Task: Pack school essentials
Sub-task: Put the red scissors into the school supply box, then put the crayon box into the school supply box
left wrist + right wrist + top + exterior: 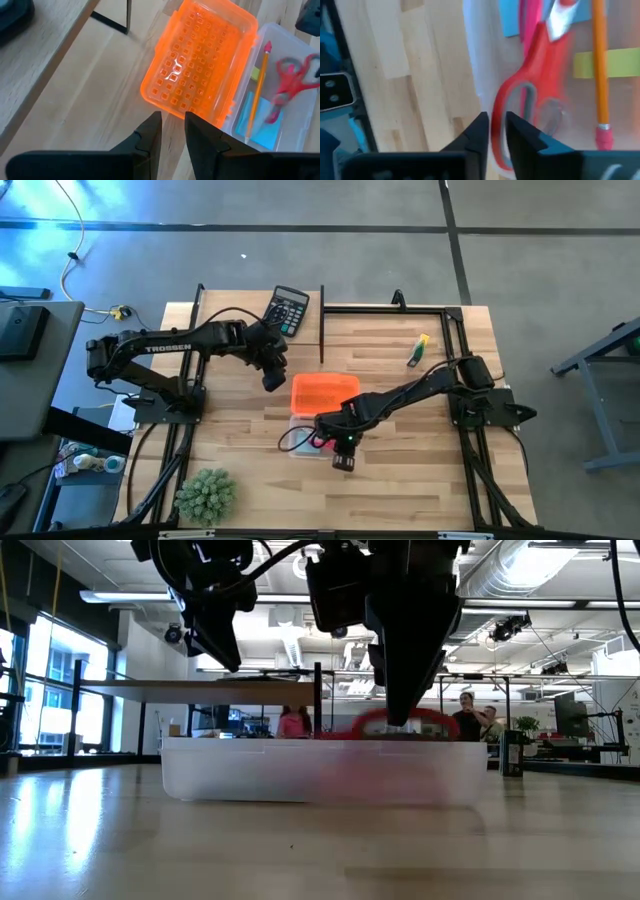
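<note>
A clear plastic box (pixel 303 428) sits mid-table with its orange lid (pixel 200 65) folded open on the far side. In the box lie a pencil (pixel 257 85), a pale blue note pad (pixel 260 125), a pink pen (pixel 530 20) and the red-handled scissors (pixel 540 85). My right gripper (pixel 496 131) is above the box's near part, shut on the scissors. My left gripper (pixel 172 130) hovers beside the lid's left edge, its fingers shut to a narrow slit, touching nothing. A yellow-and-green crayon box (pixel 418 350) lies flat on the table's far right. My right gripper pinches the rim of one red handle loop (pixel 499 107) of the scissors between its two fingers, coming from above and pointing down. The handle (pixel 400 723) shows just above the box rim, while the blades slant down into the box over the note pad.
A black calculator (pixel 288 308) lies at the table's far edge behind the left arm. A spiky green plant (pixel 205 495) stands at the near left corner. A black frame (pixel 440 308) runs along the far and right edges. Bare wood lies near and right of the box.
</note>
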